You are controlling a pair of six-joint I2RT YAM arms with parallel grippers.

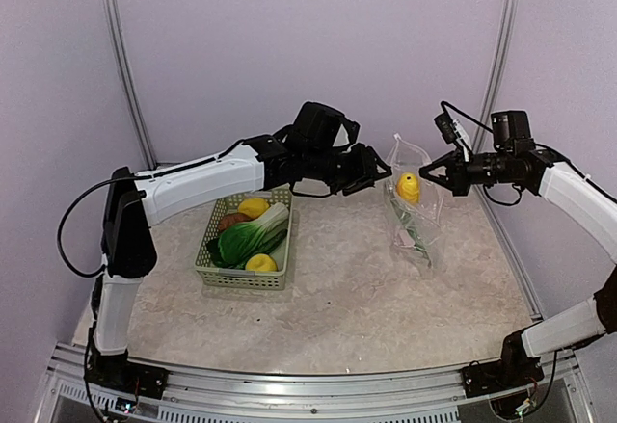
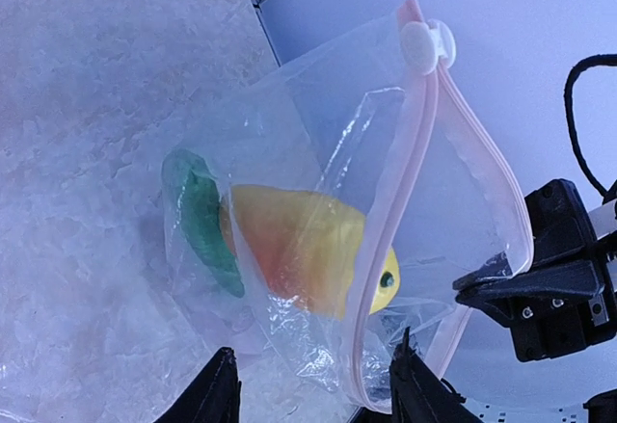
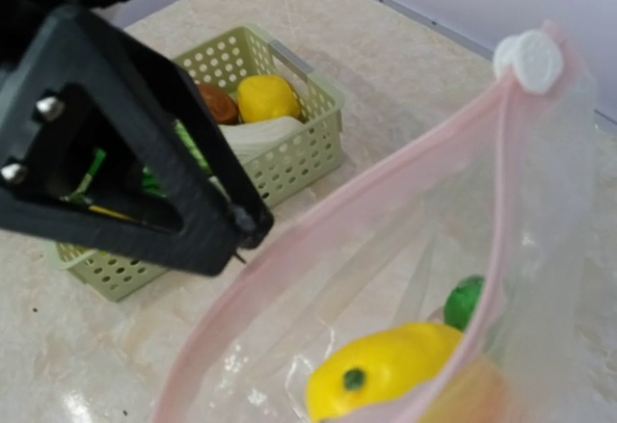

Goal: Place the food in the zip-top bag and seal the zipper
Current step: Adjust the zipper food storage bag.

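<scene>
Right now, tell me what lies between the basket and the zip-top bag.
Only bare tabletop separates the basket from the zip-top bag; the top external view shows it.

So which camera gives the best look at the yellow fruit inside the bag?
Left wrist: the yellow fruit shows whole through the clear bag. Right wrist cuts the fruit off at the bottom edge; top external shows it only as a small yellow spot.

Bag (image 1: 429, 206): clear. Zipper (image 3: 386, 192) pale pink, slider (image 3: 525, 57) white.
Inside: lemon (image 1: 409, 188) yellow with a dark green dot at its tip, orange tint on one side in the left wrist view. Green piece (image 2: 198, 216) beside it.
Basket (image 1: 241, 277): pale green, walls patterned with small holes.
In it: lemons (image 1: 254, 207) yellow, leaf (image 1: 253, 235) green fading to white, brown piece (image 1: 231, 221).
Table (image 1: 366, 317): beige, marbled.
Arms (image 1: 202, 180): white, black joints.
</scene>
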